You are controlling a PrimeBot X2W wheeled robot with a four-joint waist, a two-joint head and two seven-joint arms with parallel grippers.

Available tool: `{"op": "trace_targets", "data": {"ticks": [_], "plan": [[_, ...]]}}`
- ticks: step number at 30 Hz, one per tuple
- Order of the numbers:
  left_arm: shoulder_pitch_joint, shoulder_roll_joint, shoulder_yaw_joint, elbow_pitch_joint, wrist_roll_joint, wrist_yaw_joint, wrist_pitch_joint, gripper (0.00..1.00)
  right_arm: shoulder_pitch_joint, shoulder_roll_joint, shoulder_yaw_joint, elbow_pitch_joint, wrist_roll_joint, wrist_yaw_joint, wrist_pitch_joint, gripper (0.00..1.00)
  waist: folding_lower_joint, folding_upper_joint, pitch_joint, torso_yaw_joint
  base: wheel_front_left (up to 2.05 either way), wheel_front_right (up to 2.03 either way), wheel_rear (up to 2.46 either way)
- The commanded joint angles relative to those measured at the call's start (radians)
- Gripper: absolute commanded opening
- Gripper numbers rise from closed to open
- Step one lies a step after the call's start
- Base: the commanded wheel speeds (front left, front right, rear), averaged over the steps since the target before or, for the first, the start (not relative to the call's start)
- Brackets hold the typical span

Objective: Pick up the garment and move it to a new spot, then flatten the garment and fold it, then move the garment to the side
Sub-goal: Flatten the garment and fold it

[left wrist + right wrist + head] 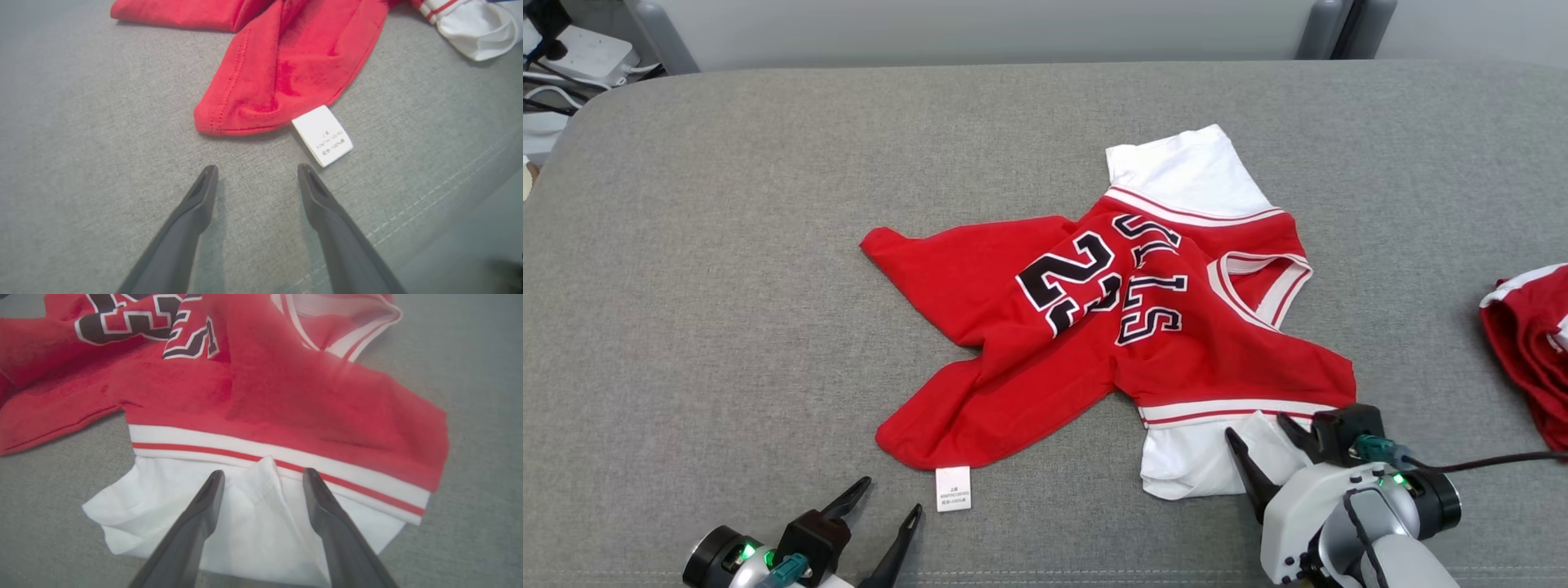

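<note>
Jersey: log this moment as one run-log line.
garment: red jersey crumpled on grey cushion | left pincer: open, near white tag | right pincer: open over white sleeve | held: nothing

Seemingly a lab: grey fabric-covered bench, with cables and a white device beyond.

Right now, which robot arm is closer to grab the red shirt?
Right: the right gripper, open, straddles the white sleeve of the jersey; the left gripper, open too, is over bare cushion.
</note>
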Motion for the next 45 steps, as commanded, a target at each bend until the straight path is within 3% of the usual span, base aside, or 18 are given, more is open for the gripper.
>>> {"op": "trace_targets", "data": {"ticks": [1, 5, 6, 8, 9, 18, 25, 32, 45], "plan": [[-0.038, 0.028, 0.035, -0.023, -0.016, -0.007, -0.006, 1.0, -0.024, 0.002, 0.023, -0.015, -0.006, 0.0, 0.005, 0.95, 0.0, 0.0, 0.004, 0.003, 0.0, 0.0, 0.0], [-0.038, 0.033, 0.038, -0.026, -0.019, -0.007, -0.006, 1.0, -0.025, 0.002, 0.024, -0.007, -0.017, 0.0, 0.007, 0.89, 0.0, 0.0, 0.008, 0.002, 0.0, 0.0, 0.0], [-0.038, 0.034, 0.039, -0.027, -0.02, -0.007, -0.006, 1.0, -0.027, 0.002, 0.026, -0.004, -0.018, 0.0, 0.006, 0.78, 0.0, 0.0, 0.009, 0.001, 0.0, 0.0, 0.0], [-0.04, 0.037, 0.04, -0.028, -0.021, -0.007, -0.006, 1.0, -0.034, 0.002, 0.032, 0.0, -0.021, 0.0, 0.001, 0.36, 0.0, 0.0, 0.011, -0.002, 0.0, 0.0, 0.0], [-0.042, 0.037, 0.04, -0.029, -0.021, -0.007, -0.006, 1.0, -0.039, 0.002, 0.035, -0.001, -0.024, 0.0, -0.007, 0.02, 0.0, 0.0, 0.012, -0.003, 0.0, 0.0, 0.0], [-0.06, 0.039, 0.078, -0.051, -0.048, -0.007, -0.006, 1.0, -0.012, 0.001, -0.003, -0.109, -0.065, 0.0, -0.088, 0.0, 0.0, 0.0, 0.007, -0.02, 0.0, 0.0, 0.0], [-0.109, 0.06, 0.115, -0.031, -0.119, -0.007, -0.006, 1.0, 0.098, -0.036, -0.006, -0.235, -0.072, 0.0, -0.056, 0.0, 0.0, 0.0, 0.016, -0.055, 0.0, 0.0, 0.0], [-0.149, 0.075, 0.08, 0.09, -0.271, -0.007, -0.006, 1.0, 0.129, -0.019, 0.033, -0.271, -0.07, 0.0, -0.051, 0.0, 0.0, 0.0, 0.033, -0.098, 0.0, 0.0, 0.0], [-0.125, 0.066, -0.035, 0.124, -0.364, -0.007, -0.006, 0.99, 0.125, -0.004, 0.036, -0.254, -0.074, 0.0, -0.07, 0.0, 0.0, 0.0, 0.033, -0.105, 0.0, 0.0, 0.0]]}}
